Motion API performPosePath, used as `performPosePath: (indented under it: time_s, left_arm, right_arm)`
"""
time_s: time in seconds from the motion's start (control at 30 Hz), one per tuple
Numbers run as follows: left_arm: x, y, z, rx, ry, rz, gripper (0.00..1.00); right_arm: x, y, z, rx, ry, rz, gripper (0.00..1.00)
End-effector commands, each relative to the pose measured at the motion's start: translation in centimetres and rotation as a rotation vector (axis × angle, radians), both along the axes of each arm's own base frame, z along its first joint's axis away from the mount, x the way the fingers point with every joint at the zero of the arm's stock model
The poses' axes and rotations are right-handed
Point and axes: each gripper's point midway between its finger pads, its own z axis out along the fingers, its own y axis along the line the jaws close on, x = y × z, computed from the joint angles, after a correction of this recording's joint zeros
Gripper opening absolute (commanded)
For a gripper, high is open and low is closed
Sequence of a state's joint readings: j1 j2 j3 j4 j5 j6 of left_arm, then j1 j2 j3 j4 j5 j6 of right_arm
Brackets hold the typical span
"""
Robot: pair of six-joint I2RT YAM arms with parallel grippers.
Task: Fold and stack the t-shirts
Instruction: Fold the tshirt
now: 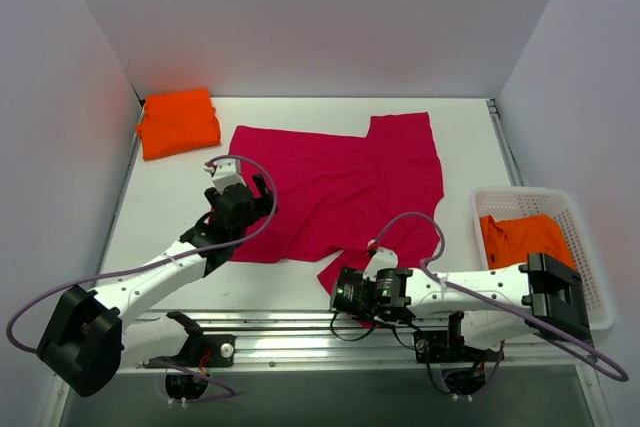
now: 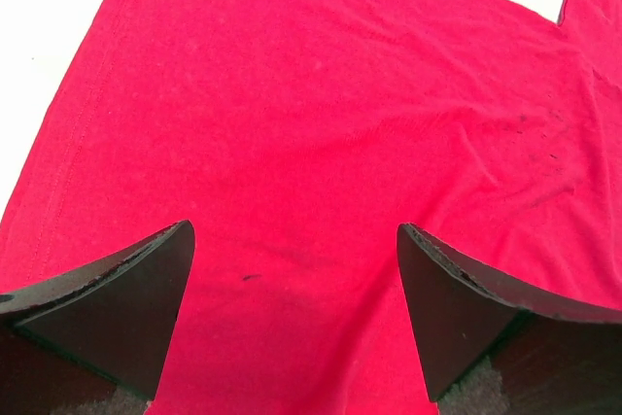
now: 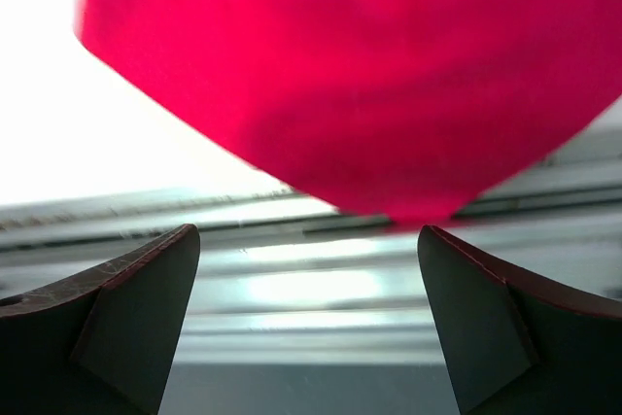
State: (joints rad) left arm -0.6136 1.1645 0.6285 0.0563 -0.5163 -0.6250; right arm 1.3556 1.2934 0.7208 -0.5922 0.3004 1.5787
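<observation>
Beneath left pincer point(image 2: 296, 240), spread crimson t-shirt point(image 2: 321, 94)

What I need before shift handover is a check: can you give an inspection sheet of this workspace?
Surface: white table.
Job's things: crimson t-shirt spread unfolded mid-table; folded orange t-shirt at far left corner; second orange t-shirt in the white mesh basket.
Clutter: that basket, at the right edge.
Grippers: left gripper over the crimson cloth, fingers open, empty; right gripper at the shirt's near corner, fingers open, empty.
Cables: purple cable looping along each arm.
Surroundings: white walls.
</observation>
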Motion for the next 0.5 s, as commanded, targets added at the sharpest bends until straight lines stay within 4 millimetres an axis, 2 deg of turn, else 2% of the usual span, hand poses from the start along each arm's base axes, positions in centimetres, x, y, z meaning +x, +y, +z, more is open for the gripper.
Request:
performPosePath:
  time_s: [0.0, 0.07, 0.17, 0.33, 0.47]
  left_arm:
    - [-0.2, -0.2, 0.5, -0.034, -0.015, -0.009, 0.95]
    - [-0.3, -0.3, 0.5, -0.041, -0.016, -0.013, 0.95]
    - [-0.4, -0.2, 0.6, -0.049, -0.020, -0.016, 0.95]
    - [-0.5, -0.1, 0.6, -0.047, -0.021, -0.012, 0.94]
    - [-0.4, -0.1, 0.5, -0.044, -0.018, -0.011, 0.95]
  right_arm:
    - [-3.0, -2.4, -2.8, -0.084, 0.088, -0.070, 0.91]
    - [-3.8, -2.8, -3.5, -0.086, 0.100, -0.071, 0.90]
    - [-3.8, -3.8, -4.1, -0.079, 0.094, -0.104, 0.88]
    - [-3.1, -5.9, -4.5, -0.130, 0.053, -0.145, 0.87]
    - [-1.9, -5.9, -4.5, -0.145, 0.016, -0.141, 0.86]
